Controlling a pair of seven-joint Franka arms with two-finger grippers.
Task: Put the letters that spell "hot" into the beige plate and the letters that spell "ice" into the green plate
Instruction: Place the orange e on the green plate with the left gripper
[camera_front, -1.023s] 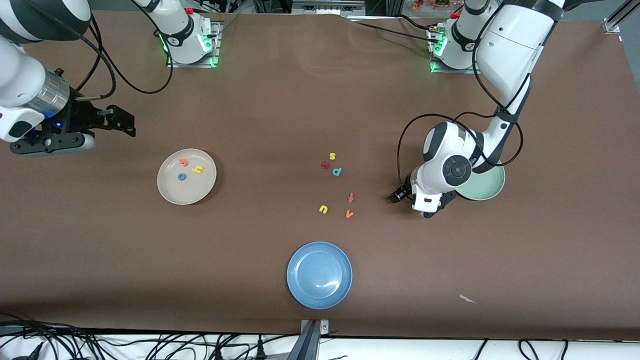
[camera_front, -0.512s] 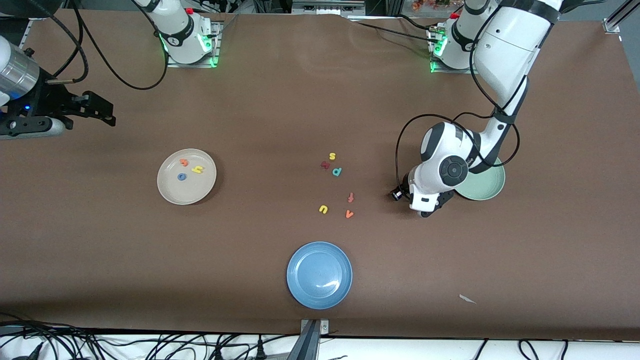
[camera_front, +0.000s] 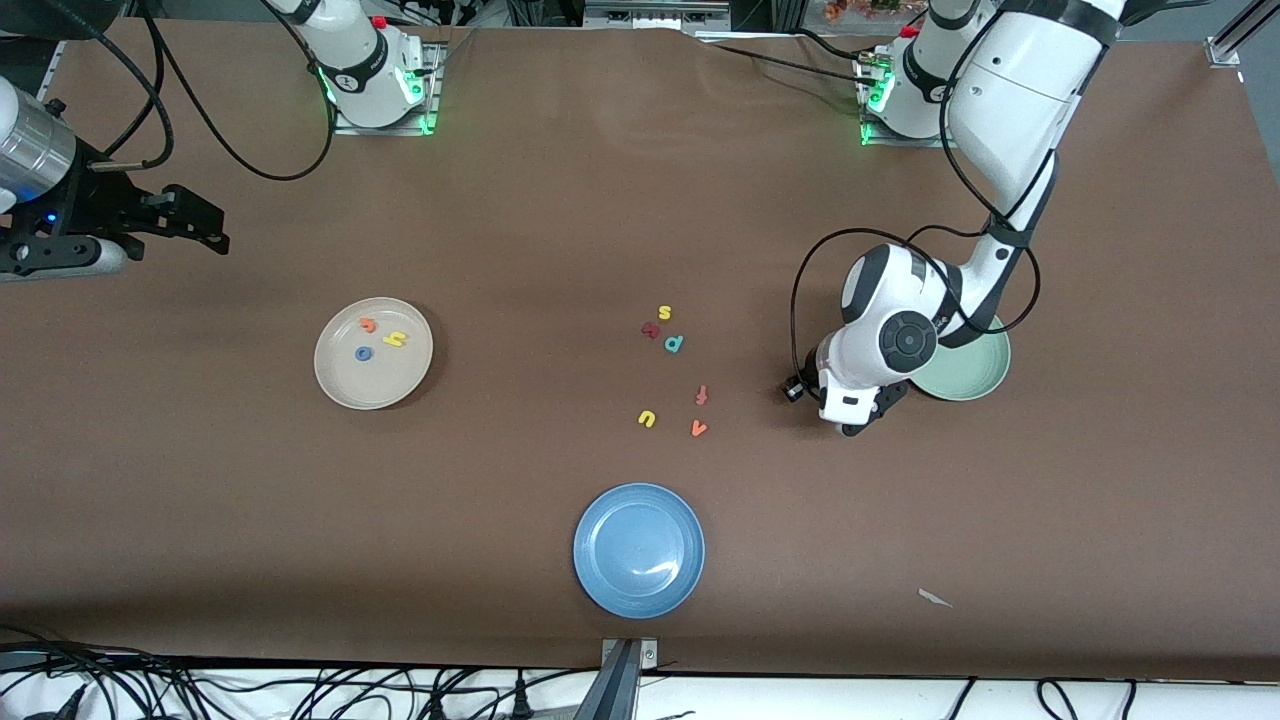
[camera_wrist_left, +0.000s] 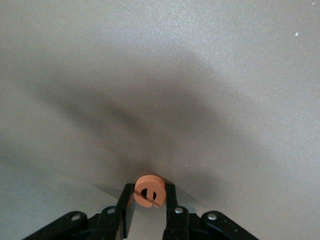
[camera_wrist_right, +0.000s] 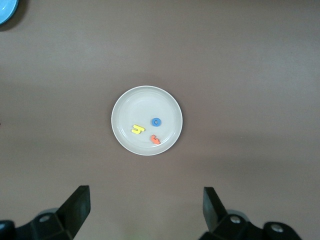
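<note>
Orange e (camera_wrist_left: 149, 190) betw. left gripper (camera_wrist_left: 150, 202) fingers.

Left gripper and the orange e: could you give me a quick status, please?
Left gripper low at the table, fingers against the orange e. Right gripper open, waiting. Beige plate beside it; nothing between.

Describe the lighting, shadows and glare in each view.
Front view: even overhead light, a white glare streak on the blue plate, green lamps glowing at both arm bases. Left wrist view: a broad dark shadow fans over the table above the left tool around the orange e. Right wrist view: flat light, soft sheen on the beige plate.
</note>
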